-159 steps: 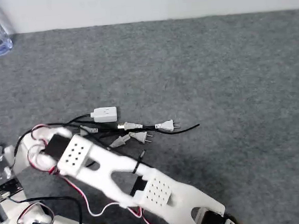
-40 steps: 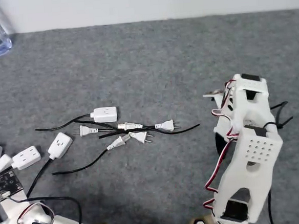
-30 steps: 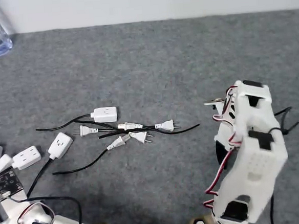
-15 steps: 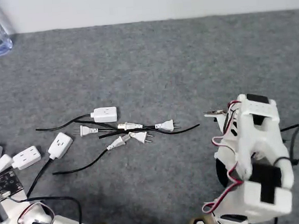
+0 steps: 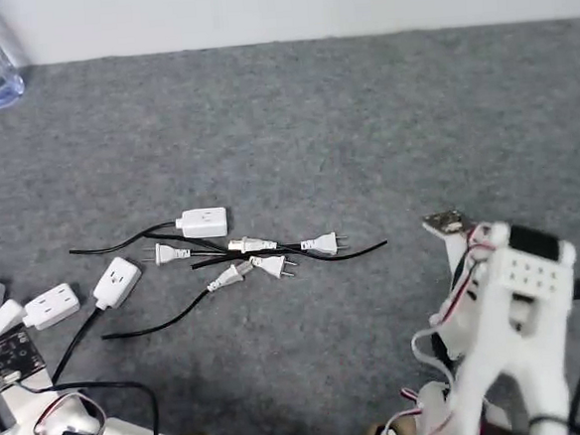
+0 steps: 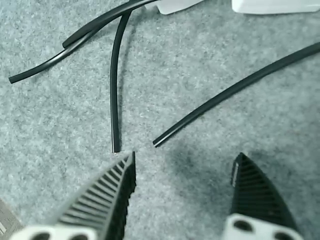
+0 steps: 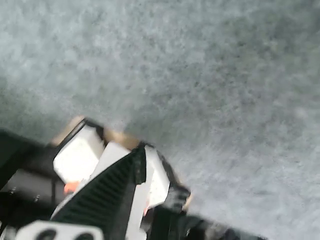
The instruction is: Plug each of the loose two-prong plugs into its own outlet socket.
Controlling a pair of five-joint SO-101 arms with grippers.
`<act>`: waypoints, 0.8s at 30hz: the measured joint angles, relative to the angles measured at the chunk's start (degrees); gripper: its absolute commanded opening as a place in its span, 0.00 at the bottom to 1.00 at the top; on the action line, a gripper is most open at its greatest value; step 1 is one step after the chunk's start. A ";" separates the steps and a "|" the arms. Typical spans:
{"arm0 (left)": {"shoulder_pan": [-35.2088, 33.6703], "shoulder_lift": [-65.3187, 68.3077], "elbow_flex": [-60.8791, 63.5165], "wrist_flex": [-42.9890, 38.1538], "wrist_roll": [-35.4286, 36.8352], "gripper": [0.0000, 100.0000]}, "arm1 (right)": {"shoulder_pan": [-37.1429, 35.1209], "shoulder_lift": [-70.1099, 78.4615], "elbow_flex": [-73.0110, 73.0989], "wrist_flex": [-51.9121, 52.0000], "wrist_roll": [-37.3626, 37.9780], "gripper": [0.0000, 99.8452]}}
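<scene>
**Tangled plugs plus loose sockets: plenty could've gone wrong here**

The left gripper (image 6: pixel 182 159) hung wide open over the grey desk (image 5: pixel 383 121) with nothing in it. The cut ends of two black cables (image 6: pixel 116 90) lay just ahead of its tips. The right gripper (image 7: pixel 141 167) sat at the near right corner, pointed at its own base, and it was wide open.

The plugs (image 5: pixel 322 243) lay bunched left of the desk's middle, none of them plugged in, with their leads crossing each other. One socket block (image 5: pixel 203 222) touched the far side of that bunch. Four more socket blocks (image 5: pixel 116 281) were off toward the left edge.

My worries:
- Grabbing one plug would probably have dragged its neighbours along, since the leads overlapped.
- The socket blocks looked light and weren't fixed to anything, so pushing prongs in could've just shoved a block across the desk unless the other arm pinned it.
- A plug pinched slightly crooked would've missed the slots.
- The right arm (image 5: pixel 508 342) was parked well away from everything, so any two-arm hold needed a long reach over the pile.
</scene>
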 measured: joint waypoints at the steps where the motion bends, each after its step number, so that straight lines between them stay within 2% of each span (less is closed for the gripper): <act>1: 0.00 0.00 0.00 0.00 0.00 0.29 | 0.00 -2.20 2.02 -1.76 0.09 0.83; 7: 0.00 0.00 0.00 0.00 0.00 0.29 | 0.00 -12.57 14.59 -16.53 0.09 0.82; 14: 0.00 0.00 0.00 0.00 0.00 0.29 | -0.09 -15.82 16.88 -17.14 0.35 0.82; 16: 0.00 0.00 0.00 0.00 0.00 0.29 | -1.23 -15.82 16.88 -17.14 2.11 0.79; 18: 0.00 0.00 0.00 0.00 0.00 0.29 | -2.64 -15.82 16.88 -17.14 2.64 0.71; 24: 0.00 0.00 0.00 0.00 0.00 0.29 | -3.69 -15.82 16.88 -17.14 2.99 0.32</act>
